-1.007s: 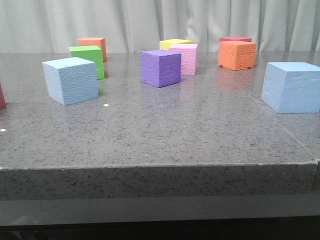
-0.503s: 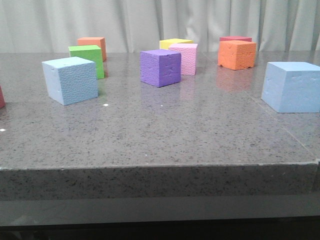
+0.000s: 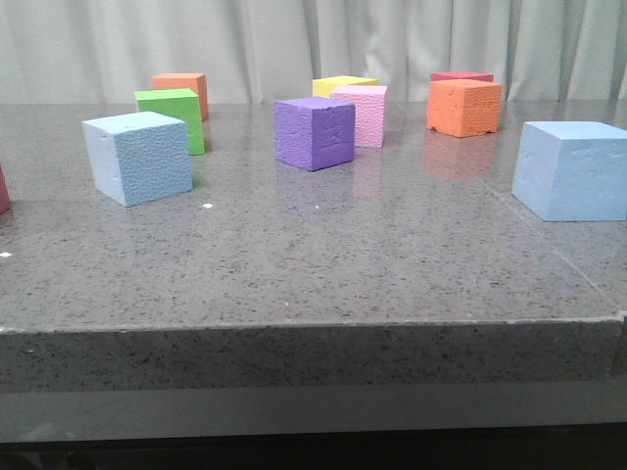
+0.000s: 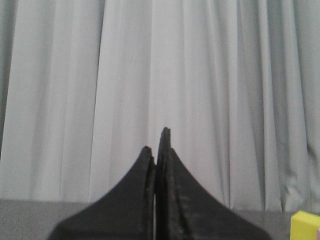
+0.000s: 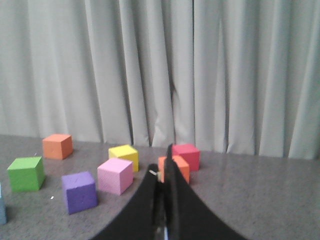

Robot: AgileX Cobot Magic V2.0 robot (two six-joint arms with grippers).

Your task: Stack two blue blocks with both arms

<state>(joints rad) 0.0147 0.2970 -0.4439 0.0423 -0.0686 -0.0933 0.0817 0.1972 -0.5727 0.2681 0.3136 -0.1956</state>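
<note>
Two light sky-blue blocks stand on the grey stone table in the front view, one at the left (image 3: pixel 137 157) and one at the right edge (image 3: pixel 573 168), far apart. A sliver of the left blue block shows in the right wrist view (image 5: pixel 1 205). Neither gripper shows in the front view. My left gripper (image 4: pixel 156 150) is shut and empty, raised and facing the curtain. My right gripper (image 5: pixel 161 161) is shut and empty, above the table, facing the far cubes.
Other cubes stand at the back of the table: green (image 3: pixel 171 117), orange (image 3: pixel 181 90), purple (image 3: pixel 314 132), pink (image 3: pixel 361 113), yellow (image 3: pixel 343 86), orange (image 3: pixel 463 106), dark red (image 3: pixel 460 76). A red cube's edge shows at far left (image 3: pixel 3 191). The table's front edge (image 3: pixel 313 328) runs across the front view.
</note>
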